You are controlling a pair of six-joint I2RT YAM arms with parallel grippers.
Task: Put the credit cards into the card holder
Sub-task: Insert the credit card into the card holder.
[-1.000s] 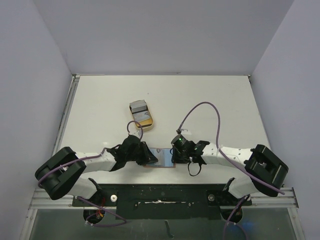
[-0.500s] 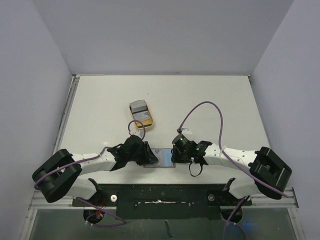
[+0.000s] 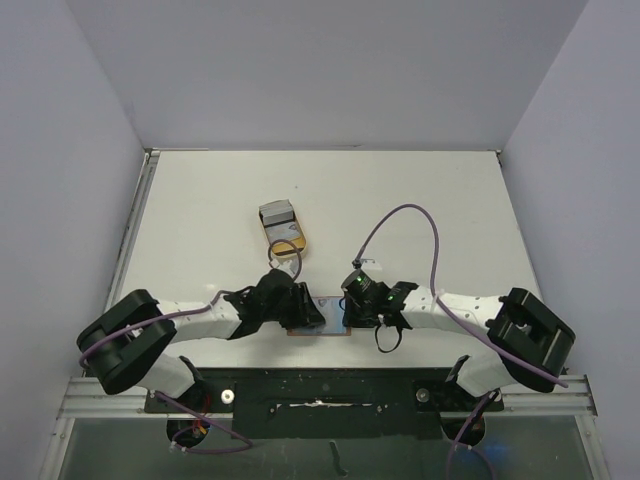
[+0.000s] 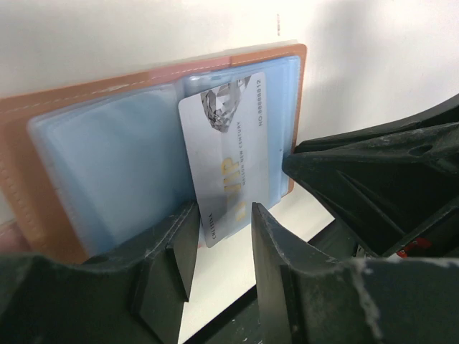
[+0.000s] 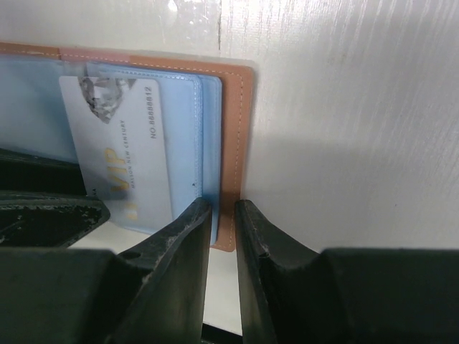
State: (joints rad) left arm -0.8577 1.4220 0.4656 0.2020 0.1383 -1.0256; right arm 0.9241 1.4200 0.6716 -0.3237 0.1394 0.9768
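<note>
- Left gripper (image 4: 222, 247), partly open, is at the card's near end over the open holder (image 4: 16, 158).
- Right gripper (image 5: 224, 236), nearly closed, clamps the holder's brown edge.

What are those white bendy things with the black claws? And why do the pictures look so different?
They are two robot arms, a left arm and a right arm, bolted to a white table. The wide picture looks down from above. The two close-ups come from small cameras on the wrists, so you see each claw's own black fingers. On the table lies an open brown card holder, and farther back a tan tray with grey cards. The left gripper is partly open at a silver card marked VIP, partly slid into a blue pocket. The right gripper pinches the holder's edge to steady it.
</note>
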